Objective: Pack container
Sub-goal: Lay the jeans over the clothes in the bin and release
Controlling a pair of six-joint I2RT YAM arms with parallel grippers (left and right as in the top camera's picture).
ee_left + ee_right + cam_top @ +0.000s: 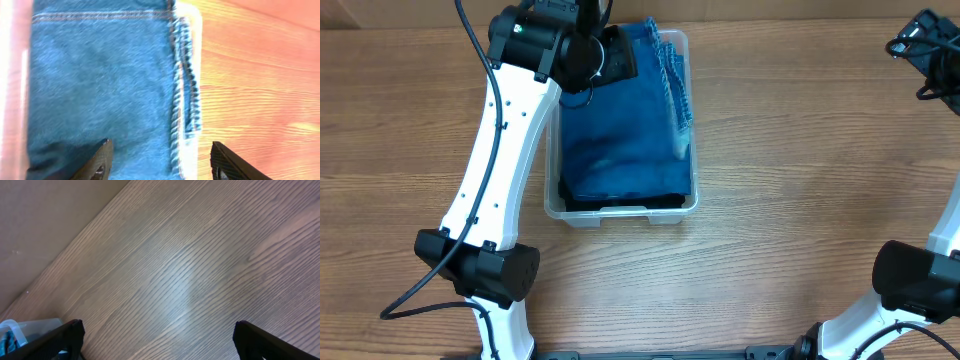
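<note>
The clear plastic container (620, 212) stands on the wooden table, left of centre. Folded blue denim (620, 140) fills it, with a stitched hem edge (675, 85) along the right wall. In the left wrist view the denim (100, 75) shows close up, with the container's right rim (196, 60) beside it. My left gripper (160, 160) is open and empty, hovering over the container's far end; one finger is above the denim, the other above the table outside the rim. My right gripper (157, 340) is open and empty over bare table at the far right. The container's label is hidden.
The left arm (500, 150) runs along the container's left side from its base (480, 265). The right arm's base (920, 280) sits at the front right. A corner of the container (25, 330) shows in the right wrist view. The back wall edges the table (50, 230).
</note>
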